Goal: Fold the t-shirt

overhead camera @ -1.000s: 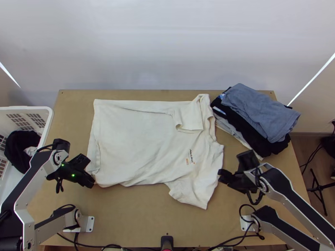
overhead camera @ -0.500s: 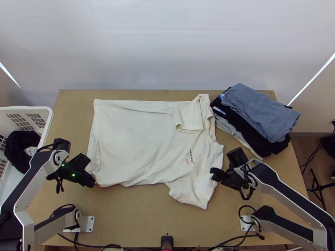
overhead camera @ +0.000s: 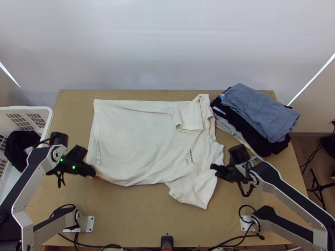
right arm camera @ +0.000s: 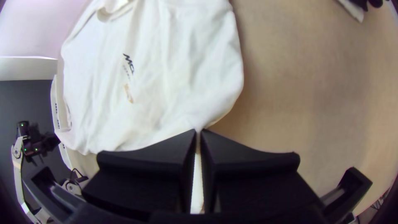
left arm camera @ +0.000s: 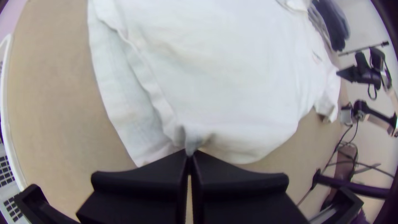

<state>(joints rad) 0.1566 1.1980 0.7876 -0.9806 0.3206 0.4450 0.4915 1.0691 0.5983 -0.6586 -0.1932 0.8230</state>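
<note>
The white t-shirt point(overhead camera: 138, 142) lies across the table, one sleeve folded inward on its far side, the near sleeve pointing toward the front edge. At its hem's near corner is my left gripper point(overhead camera: 93, 171); in the left wrist view my left gripper point(left arm camera: 190, 154) is shut on a pinch of that hem. Beside the near sleeve, my right gripper point(overhead camera: 212, 168) is at the shirt's right edge. The right wrist view has my right gripper point(right arm camera: 197, 133) shut on the sleeve's cloth, some of it showing between the fingers.
A pile of folded clothes point(overhead camera: 259, 113) lies at the table's far right. The white basket point(overhead camera: 49, 121) with dark cloth inside stands at the left. Bare wood point(overhead camera: 146, 213) stretches along the near side.
My right gripper has moved left to the sleeve and closed on it. My left gripper has risen slightly up the picture, drawing the hem corner with it.
</note>
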